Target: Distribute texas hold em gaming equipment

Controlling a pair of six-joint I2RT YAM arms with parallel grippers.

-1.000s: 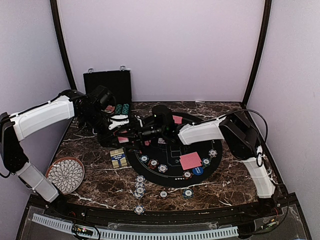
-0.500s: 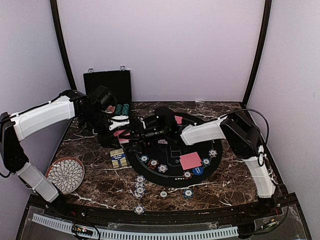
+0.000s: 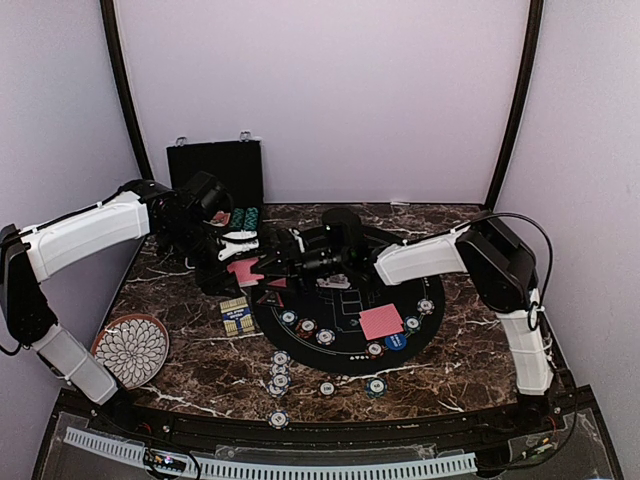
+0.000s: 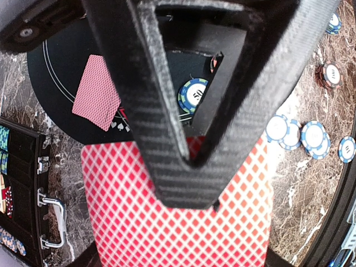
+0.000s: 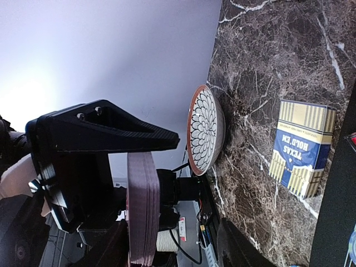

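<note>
Deck of red-backed cards [image 4: 183, 222] pinched in the left gripper [image 3: 237, 250] at the mat's left edge, edge-on to the half-spread, empty right gripper [image 3: 283, 252] just beside it, long axis toward that pincer.

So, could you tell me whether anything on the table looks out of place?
Yes: several poker chips lie scattered on the bare marble, off the round black mat, near the front edge.

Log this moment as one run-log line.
left claw: shut on card deck | right claw: at deck, part open | mat: one card dealt, chips along near rim
</note>
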